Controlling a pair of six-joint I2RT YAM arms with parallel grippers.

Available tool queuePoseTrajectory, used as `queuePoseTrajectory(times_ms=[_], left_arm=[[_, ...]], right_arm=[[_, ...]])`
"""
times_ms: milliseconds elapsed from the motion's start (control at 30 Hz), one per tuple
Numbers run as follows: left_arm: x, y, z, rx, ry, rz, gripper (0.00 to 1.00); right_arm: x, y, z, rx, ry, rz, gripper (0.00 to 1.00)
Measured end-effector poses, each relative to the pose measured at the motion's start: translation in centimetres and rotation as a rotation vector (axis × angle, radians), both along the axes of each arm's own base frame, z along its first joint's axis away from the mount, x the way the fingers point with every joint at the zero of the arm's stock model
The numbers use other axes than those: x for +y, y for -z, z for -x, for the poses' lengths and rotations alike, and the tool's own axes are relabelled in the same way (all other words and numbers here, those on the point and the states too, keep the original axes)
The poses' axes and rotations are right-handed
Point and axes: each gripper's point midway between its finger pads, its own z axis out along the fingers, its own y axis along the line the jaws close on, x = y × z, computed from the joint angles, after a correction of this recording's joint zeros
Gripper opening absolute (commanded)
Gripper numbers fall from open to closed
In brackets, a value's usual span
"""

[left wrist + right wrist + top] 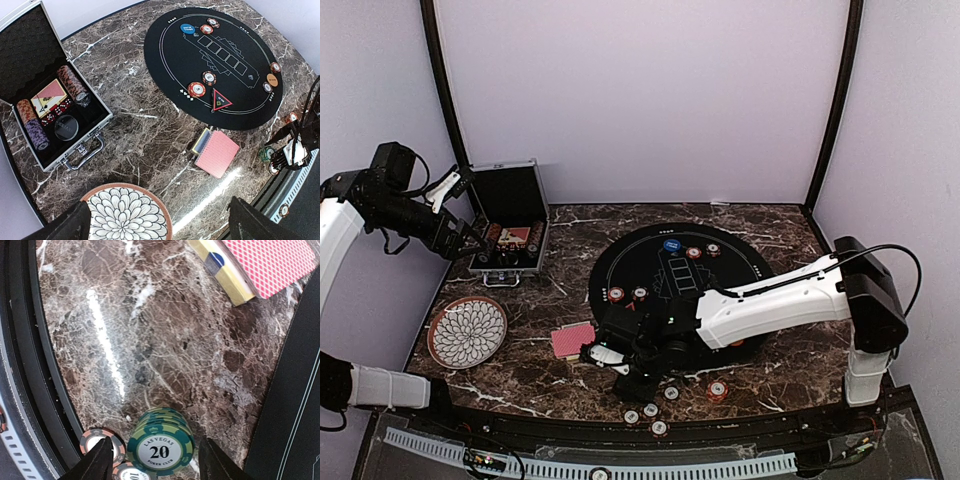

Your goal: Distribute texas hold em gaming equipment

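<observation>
Right wrist view: green chip stack near table rim, pincer astride.

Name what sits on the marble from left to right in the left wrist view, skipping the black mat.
Silver case → patterned plate → red-backed cards → green chip stack.
</observation>
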Motion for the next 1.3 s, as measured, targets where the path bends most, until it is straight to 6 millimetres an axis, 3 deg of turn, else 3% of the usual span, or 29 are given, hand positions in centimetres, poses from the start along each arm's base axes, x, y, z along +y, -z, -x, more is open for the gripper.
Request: queuePoseTrajectory(times_ms=[700,1300], left_arm=[[-0.1,0.0,0.1,0.001,0.004,0.005,0.99],[-0.1,0.0,0.1,0.001,0.004,0.005,0.99]], right_arm=[[-0.3,-0.1,-0.8,-0.043,0.011,0.018,0.67],[-0.1,1.1,-0.3,-0.006,-0.011,0.025,0.52]])
